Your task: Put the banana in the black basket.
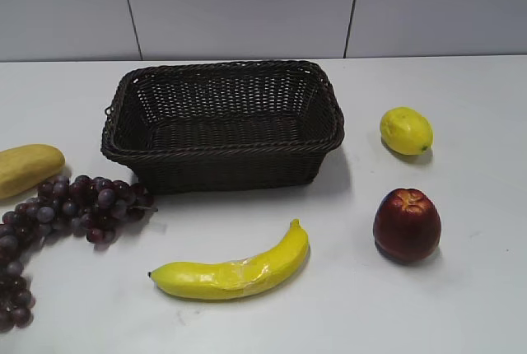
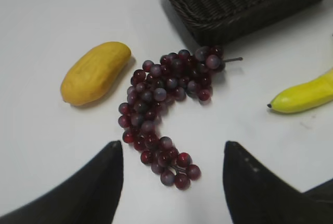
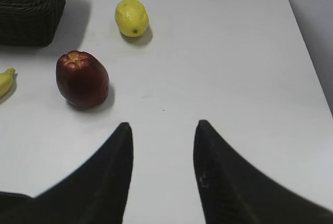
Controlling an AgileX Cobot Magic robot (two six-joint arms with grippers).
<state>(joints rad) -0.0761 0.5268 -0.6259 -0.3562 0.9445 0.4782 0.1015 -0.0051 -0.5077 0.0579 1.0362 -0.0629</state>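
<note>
The banana [image 1: 235,270] is long, curved and bright yellow with a wrinkled patch. It lies on the white table in front of the black basket [image 1: 222,156], which is empty. One end of the banana shows in the left wrist view [image 2: 304,95] and its tip in the right wrist view [image 3: 5,81]. The basket's corner shows in both wrist views [image 2: 244,5] [image 3: 28,10]. My left gripper [image 2: 174,148] is open and empty above the grapes. My right gripper [image 3: 164,127] is open and empty above bare table. Neither gripper shows in the exterior view.
A bunch of dark red grapes [image 1: 66,210] [image 2: 164,104] lies left of the banana. A pale yellow squash-like fruit [image 1: 25,169] [image 2: 95,73] lies at the far left. A lemon [image 1: 406,130] [image 3: 131,17] and a red apple [image 1: 407,224] [image 3: 82,79] sit to the right.
</note>
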